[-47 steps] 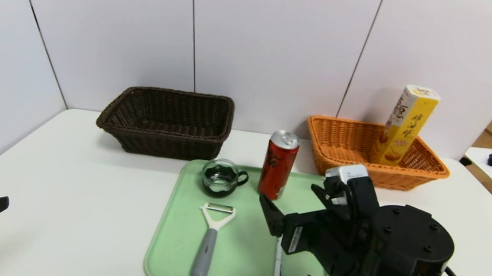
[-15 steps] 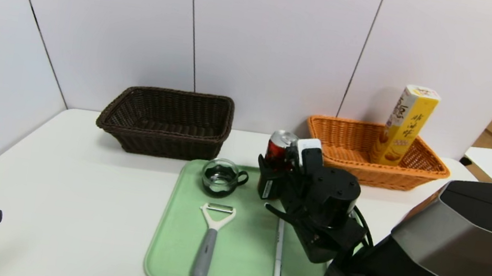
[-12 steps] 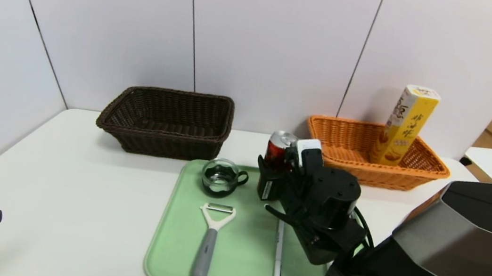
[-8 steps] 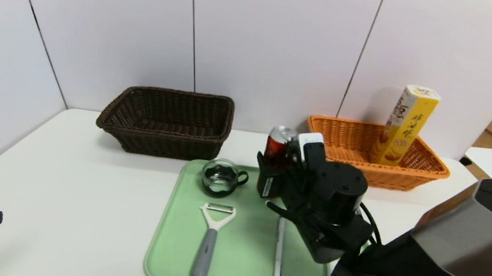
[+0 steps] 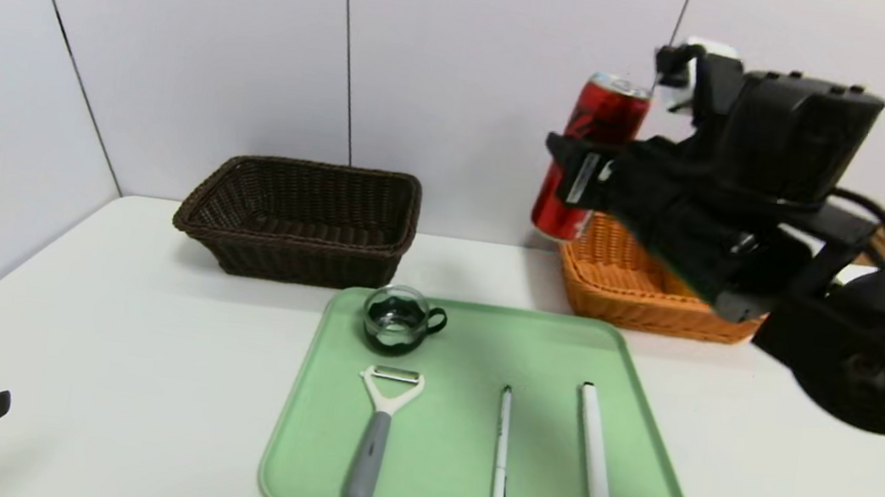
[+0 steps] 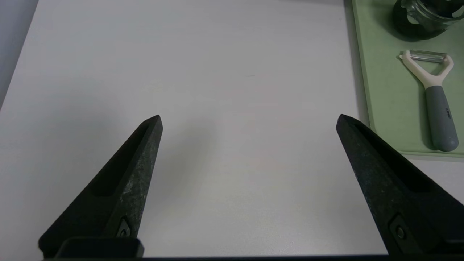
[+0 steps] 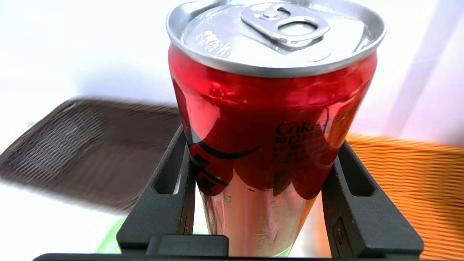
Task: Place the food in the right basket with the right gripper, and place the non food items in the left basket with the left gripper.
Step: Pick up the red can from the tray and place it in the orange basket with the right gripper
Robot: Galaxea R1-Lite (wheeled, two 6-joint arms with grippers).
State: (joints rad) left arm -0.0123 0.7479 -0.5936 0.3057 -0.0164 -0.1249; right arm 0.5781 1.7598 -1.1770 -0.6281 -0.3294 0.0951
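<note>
The food in view is a red drink can (image 5: 592,153) with a silver top, held high in the air and slightly tilted. My right gripper (image 5: 580,174) is shut on its lower half, above the left end of the orange right basket (image 5: 614,305). In the right wrist view the can (image 7: 268,108) fills the gap between the gripper's (image 7: 261,143) fingers. The non food items lie on the green tray (image 5: 481,348): a dark glass cup (image 5: 397,320), a peeler (image 5: 377,437), a thin pen (image 5: 501,453) and a marker (image 5: 594,461). The dark left basket (image 5: 297,216) is empty. My left gripper (image 6: 248,121) hangs open over bare table.
The right arm hides most of the orange basket's inside. The left wrist view shows the peeler (image 6: 431,94) and cup (image 6: 424,14) on the tray's (image 6: 384,90) edge. White wall panels stand right behind both baskets. A second table stands at far right.
My right gripper has lifted the can off the tray, up and to the right, to the orange basket's left end. The marker on the tray is now uncovered. The left arm has stayed put.
</note>
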